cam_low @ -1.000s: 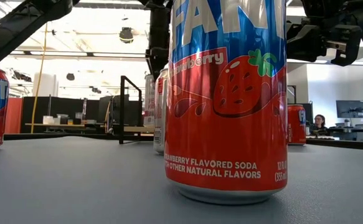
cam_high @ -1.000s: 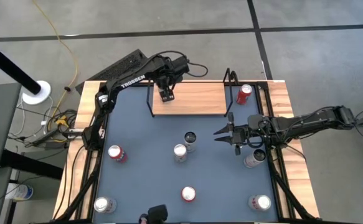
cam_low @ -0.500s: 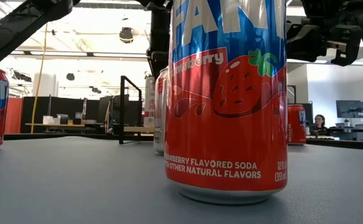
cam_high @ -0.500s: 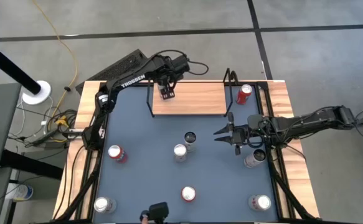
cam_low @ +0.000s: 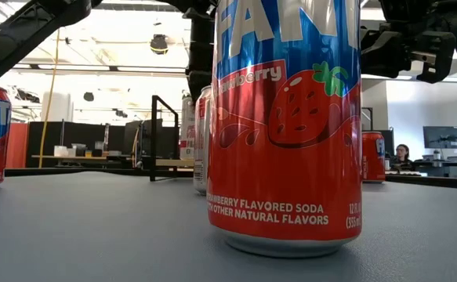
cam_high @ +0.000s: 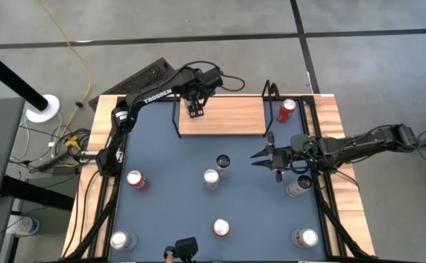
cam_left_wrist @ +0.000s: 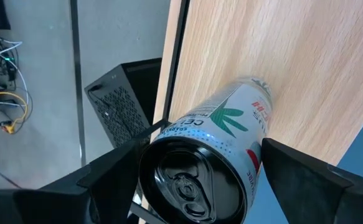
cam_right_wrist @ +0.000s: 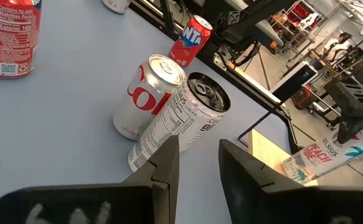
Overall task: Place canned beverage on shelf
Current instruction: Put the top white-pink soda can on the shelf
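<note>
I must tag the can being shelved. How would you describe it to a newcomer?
Find the shelf, the small wood board at the table's far edge. At its left end the left gripper is around a white can. Unlike the red can beside the shelf's right end, it has a green palm print.

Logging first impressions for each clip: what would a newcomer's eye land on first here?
Probably the left gripper, standing a white Celsius can on the left end of the small wooden shelf at the table's far edge. Next, the cans scattered upright over the blue-grey table, with a red one beside the shelf's right end. The right gripper hovers empty right of centre.
</note>
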Tool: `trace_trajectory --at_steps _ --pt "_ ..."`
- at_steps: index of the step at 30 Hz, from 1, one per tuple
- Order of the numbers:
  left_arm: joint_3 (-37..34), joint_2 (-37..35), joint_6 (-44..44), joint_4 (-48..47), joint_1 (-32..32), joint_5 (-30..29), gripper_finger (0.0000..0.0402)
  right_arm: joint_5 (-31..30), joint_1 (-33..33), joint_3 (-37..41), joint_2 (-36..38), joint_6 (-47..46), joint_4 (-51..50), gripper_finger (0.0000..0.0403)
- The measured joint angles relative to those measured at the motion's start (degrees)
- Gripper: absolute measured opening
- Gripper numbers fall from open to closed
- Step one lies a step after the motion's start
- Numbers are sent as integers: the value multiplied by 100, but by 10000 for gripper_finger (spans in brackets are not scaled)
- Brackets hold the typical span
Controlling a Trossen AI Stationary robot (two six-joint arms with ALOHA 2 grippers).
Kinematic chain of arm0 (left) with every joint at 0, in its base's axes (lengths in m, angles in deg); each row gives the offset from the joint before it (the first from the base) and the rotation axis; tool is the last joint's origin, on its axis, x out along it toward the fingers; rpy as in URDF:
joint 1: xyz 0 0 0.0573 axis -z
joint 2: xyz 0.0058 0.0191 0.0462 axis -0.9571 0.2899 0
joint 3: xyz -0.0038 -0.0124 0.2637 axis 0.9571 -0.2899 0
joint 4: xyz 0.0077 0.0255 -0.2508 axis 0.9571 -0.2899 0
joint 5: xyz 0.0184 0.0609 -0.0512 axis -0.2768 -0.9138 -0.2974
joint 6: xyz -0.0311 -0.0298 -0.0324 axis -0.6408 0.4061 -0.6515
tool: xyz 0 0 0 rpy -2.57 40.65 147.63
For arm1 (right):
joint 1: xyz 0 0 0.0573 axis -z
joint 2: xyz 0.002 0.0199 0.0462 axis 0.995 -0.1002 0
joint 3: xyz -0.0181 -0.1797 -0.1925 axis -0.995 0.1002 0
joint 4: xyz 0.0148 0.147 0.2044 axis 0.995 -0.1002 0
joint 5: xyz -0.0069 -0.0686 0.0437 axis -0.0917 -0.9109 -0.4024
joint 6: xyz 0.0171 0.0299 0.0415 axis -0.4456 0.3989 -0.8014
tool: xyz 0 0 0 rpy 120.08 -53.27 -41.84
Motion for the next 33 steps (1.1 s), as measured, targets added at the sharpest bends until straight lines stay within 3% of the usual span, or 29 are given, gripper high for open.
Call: trace_trajectory --at_steps 5,15,33 --pt "-2 0 2 -123 7 14 305 0 0 0 0 1 0 111" --pt "-6 -8 53 -217 9 24 239 0 0 0 1 2 0 111" --pt "-7 3 471 412 40 71 237 0 0 0 0 6 28 111"
